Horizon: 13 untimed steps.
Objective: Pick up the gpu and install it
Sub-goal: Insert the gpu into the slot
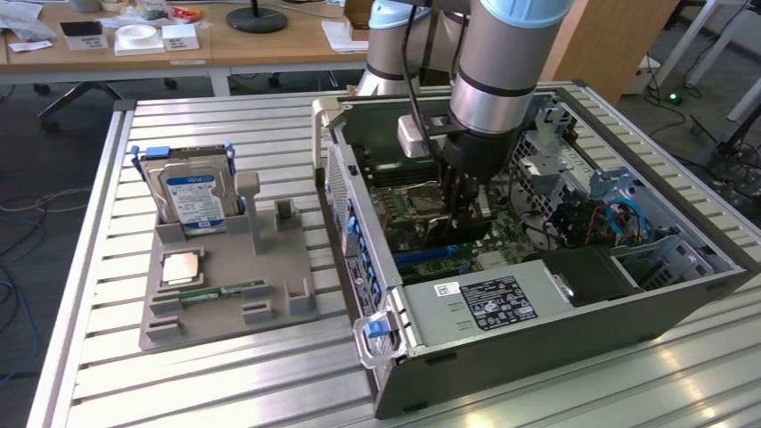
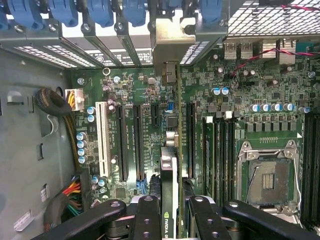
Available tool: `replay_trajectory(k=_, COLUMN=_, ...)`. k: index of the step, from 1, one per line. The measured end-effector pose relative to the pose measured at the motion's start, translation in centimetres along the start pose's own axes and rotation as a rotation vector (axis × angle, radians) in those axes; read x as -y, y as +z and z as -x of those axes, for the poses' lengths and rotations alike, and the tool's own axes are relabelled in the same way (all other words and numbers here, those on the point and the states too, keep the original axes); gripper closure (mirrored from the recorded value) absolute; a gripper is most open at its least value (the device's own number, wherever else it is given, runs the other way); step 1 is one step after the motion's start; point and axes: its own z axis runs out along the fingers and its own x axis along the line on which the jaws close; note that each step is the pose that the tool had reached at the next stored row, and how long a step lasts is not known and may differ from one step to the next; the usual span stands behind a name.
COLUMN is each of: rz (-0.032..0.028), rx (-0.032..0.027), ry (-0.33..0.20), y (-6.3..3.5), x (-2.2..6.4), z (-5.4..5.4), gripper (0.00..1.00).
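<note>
We judge the step to be seating the card: the gripper [image 2: 170, 216] has its black fingers [image 2: 146, 215] pinching the gpu [image 2: 169, 172] edge-on, low inside the open computer case [image 1: 571, 308] at the centre of the exterior view, over the green motherboard [image 2: 150, 95]. To do it well we would keep the thin dark card upright, its lower edge parallel to the long black slots [image 2: 121, 145], its folded silvery bracket [image 2: 169, 47] lined up with the perforated slot covers [image 2: 45, 54], and press evenly; which slot it sits over we cannot tell.
</note>
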Motion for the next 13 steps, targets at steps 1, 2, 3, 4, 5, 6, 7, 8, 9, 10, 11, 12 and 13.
replay_trajectory(k=1, rz=0.0, rx=0.0001, ry=0.0, y=0.0, x=-0.02, z=0.0, gripper=0.74)
replay_trajectory(k=2, rz=0.0, rx=0.0002, ry=0.0, y=0.01, x=-0.05, z=0.0, gripper=0.74)
replay_trajectory(k=3, rz=-0.0001, rx=0.0002, ry=0.0, y=0.01, x=-0.09, z=0.0, gripper=0.74)
replay_trajectory(k=4, rz=-0.0001, rx=0.0002, ry=0.0, y=0.03, x=-0.12, z=0.0, gripper=0.74)
replay_trajectory(k=5, rz=0.0, rx=0.0001, ry=0.0, y=0.04, x=-0.15, z=-0.01, gripper=0.74)
replay_trajectory(k=6, rz=0.0, rx=0.0, ry=0.0, y=0.06, x=-0.16, z=-0.01, gripper=0.74)
replay_trajectory(k=7, rz=-0.0001, rx=0.0001, ry=0.0, y=0.11, x=-0.18, z=-0.01, gripper=0.74)
replay_trajectory(k=8, rz=0.0, rx=0.0001, ry=0.0, y=0.16, x=-0.2, z=-0.01, gripper=0.74)
replay_trajectory(k=9, rz=0.0, rx=0.0001, ry=0.0, y=0.22, x=-0.22, z=-0.01, gripper=0.74)
replay_trajectory(k=10, rz=0.0, rx=0.0001, ry=0.0, y=0.28, x=-0.23, z=-0.02, gripper=0.74)
replay_trajectory(k=11, rz=0.0, rx=0.0001, ry=0.0, y=0.33, x=-0.25, z=-0.01, gripper=0.74)
replay_trajectory(k=12, rz=0.0, rx=0.0, ry=0.0, y=0.38, x=-0.27, z=-0.01, gripper=0.74)
replay_trajectory(k=13, rz=0.0, rx=-0.0001, ry=0.0, y=0.4, x=-0.3, z=0.01, gripper=0.74)
